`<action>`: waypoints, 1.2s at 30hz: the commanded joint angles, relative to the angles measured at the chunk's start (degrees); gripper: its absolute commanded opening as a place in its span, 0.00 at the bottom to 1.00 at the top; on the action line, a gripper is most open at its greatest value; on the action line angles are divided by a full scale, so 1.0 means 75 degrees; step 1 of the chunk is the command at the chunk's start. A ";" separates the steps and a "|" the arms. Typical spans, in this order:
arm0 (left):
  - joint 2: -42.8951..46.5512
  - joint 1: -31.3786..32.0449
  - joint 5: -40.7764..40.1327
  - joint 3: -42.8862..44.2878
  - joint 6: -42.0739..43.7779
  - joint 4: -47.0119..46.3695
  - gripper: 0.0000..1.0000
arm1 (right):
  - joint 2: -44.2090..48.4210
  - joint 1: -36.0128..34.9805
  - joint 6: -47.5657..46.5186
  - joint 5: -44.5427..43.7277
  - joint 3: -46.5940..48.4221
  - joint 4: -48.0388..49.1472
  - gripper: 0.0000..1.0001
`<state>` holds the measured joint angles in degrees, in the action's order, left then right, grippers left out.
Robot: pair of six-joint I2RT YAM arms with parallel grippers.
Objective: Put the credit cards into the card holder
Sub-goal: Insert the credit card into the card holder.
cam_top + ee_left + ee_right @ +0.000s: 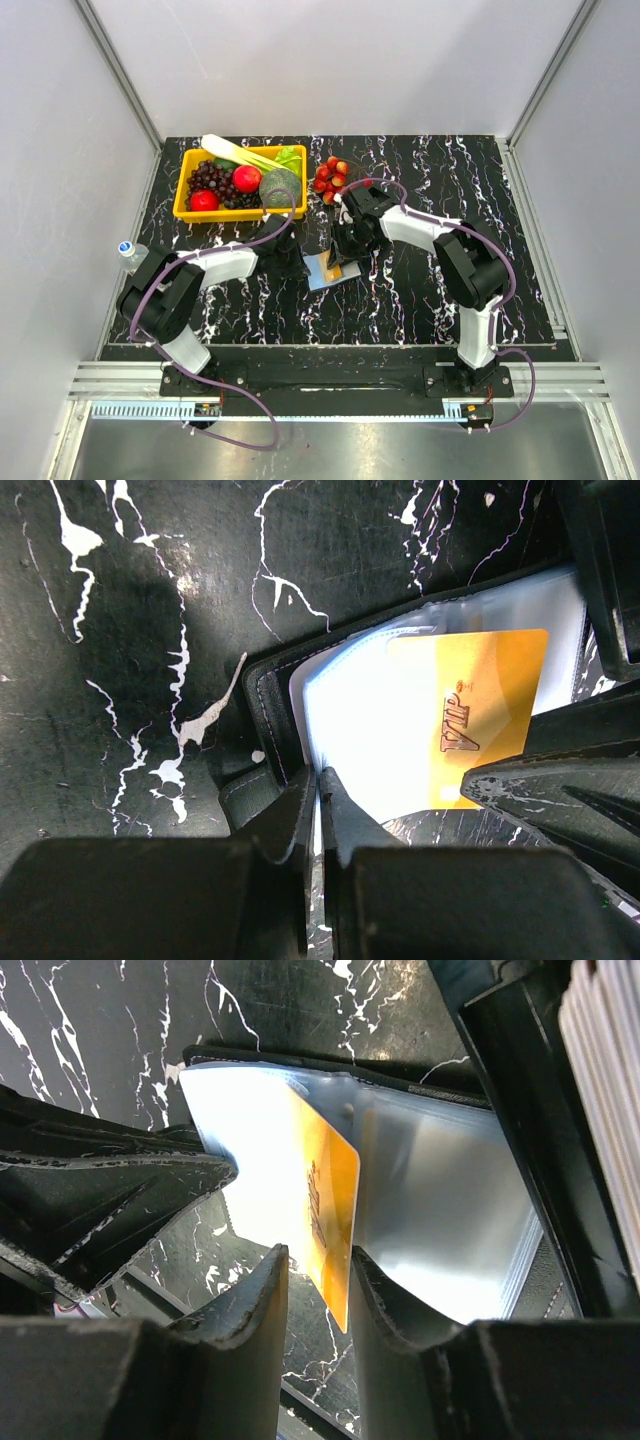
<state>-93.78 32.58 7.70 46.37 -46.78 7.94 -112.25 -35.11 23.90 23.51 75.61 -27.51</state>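
Insertion step | our left gripper (318, 810) pinched the card holder (262, 712) flat, mid-table | our right gripper (318, 1270) gripped an orange credit card (325, 1222), angling it into a sleeve.

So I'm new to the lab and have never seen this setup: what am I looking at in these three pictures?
Two robot arms are bolted to a black marbled table. One picture looks down from above; the other two come from cameras on each wrist. A yellow basket of fruit sits at the back. In the middle lies the open card holder, black outside, light blue inside. The left gripper is shut on its edge, pinning it. The right gripper has an orange credit card between its fingers, partly inside a sleeve.
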 commanded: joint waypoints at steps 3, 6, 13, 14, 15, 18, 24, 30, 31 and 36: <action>-0.0164 0.0074 0.0063 0.0110 0.0027 0.0054 0.05 | 0.0084 -0.0111 0.0164 0.0216 0.0008 -0.0024 0.34; -0.0118 0.0086 0.0097 0.0052 0.0015 -0.0028 0.06 | -0.0220 -0.0275 0.0153 0.0428 0.0195 -0.0117 0.34; 0.0035 0.0086 0.0110 -0.0054 -0.0078 -0.0157 0.22 | -0.0515 -0.0498 0.0270 0.0371 0.0418 -0.0223 0.38; 0.0046 0.0086 0.0086 -0.0065 -0.0090 -0.0157 0.24 | -0.0410 -0.0486 0.0259 0.0149 0.0407 -0.0258 0.39; 0.0058 0.0086 0.0098 -0.0065 -0.0090 -0.0145 0.25 | -0.0270 -0.0486 0.0259 -0.0004 0.0406 -0.0247 0.39; 0.0070 0.0086 0.0074 -0.0089 -0.0090 -0.0134 0.25 | 0.0117 -0.0486 0.0259 -0.0752 0.0360 -0.0293 0.43; 0.0093 0.0063 0.0016 -0.0135 -0.0090 -0.0098 0.23 | 0.0657 -0.0498 0.0200 -0.1563 0.0243 -0.0352 0.47; 0.0117 0.0063 0.0027 -0.0171 -0.0090 -0.0110 0.22 | 0.0658 -0.0486 0.0258 -0.1576 0.0207 -0.0352 0.38; 0.0129 0.0074 0.0027 -0.0171 -0.0090 -0.0110 0.21 | 0.0646 -0.0475 0.0247 -0.1552 0.0207 -0.0340 0.33; 0.0175 0.0074 -0.0019 -0.0218 -0.0090 -0.0110 0.19 | 0.0669 -0.0463 0.0294 -0.1716 0.0125 -0.0352 0.09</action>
<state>-93.49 32.67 8.14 46.04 -47.27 7.07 -109.34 -38.41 25.80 12.53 76.79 -29.95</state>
